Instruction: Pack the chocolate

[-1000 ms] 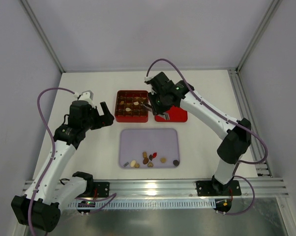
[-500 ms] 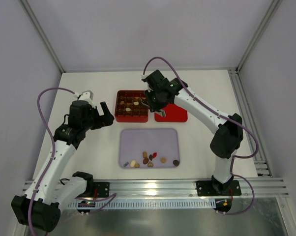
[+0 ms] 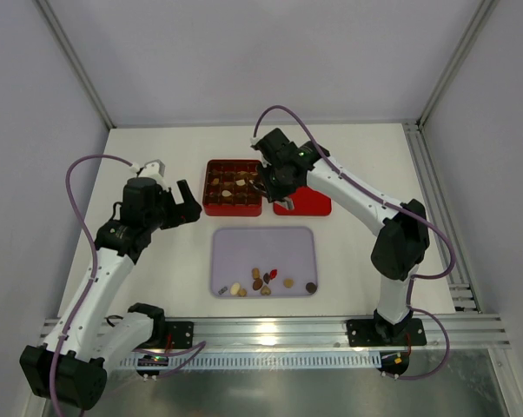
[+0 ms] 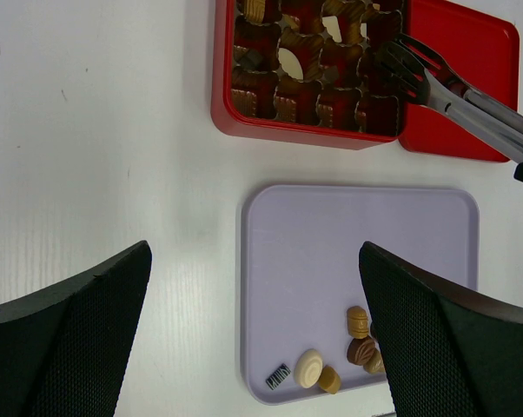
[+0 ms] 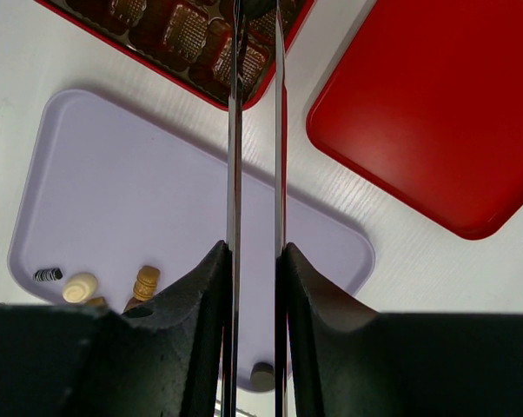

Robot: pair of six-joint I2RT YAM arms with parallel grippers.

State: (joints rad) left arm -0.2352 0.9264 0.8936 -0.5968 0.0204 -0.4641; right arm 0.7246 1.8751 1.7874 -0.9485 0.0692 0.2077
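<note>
Several loose chocolates [image 3: 261, 281] lie at the near edge of the lilac tray [image 3: 263, 239]; they also show in the left wrist view [image 4: 312, 367] and the right wrist view [image 5: 145, 282]. More chocolates sit in compartments of the red box [image 3: 233, 211]. My right gripper [image 3: 274, 182] is shut on metal tongs [image 5: 235, 130], whose tips [image 4: 399, 54] reach over the box's right column. I cannot tell whether the tongs hold a sweet. My left gripper [image 3: 185, 204] is open and empty, above the table left of the tray.
The flat red lid [image 3: 309, 205] lies right of the box, with a narrow gap between them. A small black-and-white striped piece [image 4: 277, 376] lies at the tray's near left corner. Grey walls enclose the white table; an aluminium rail runs along the near edge.
My right arm has barely moved the tongs, which were already over the box's right side. The left arm has not moved.
</note>
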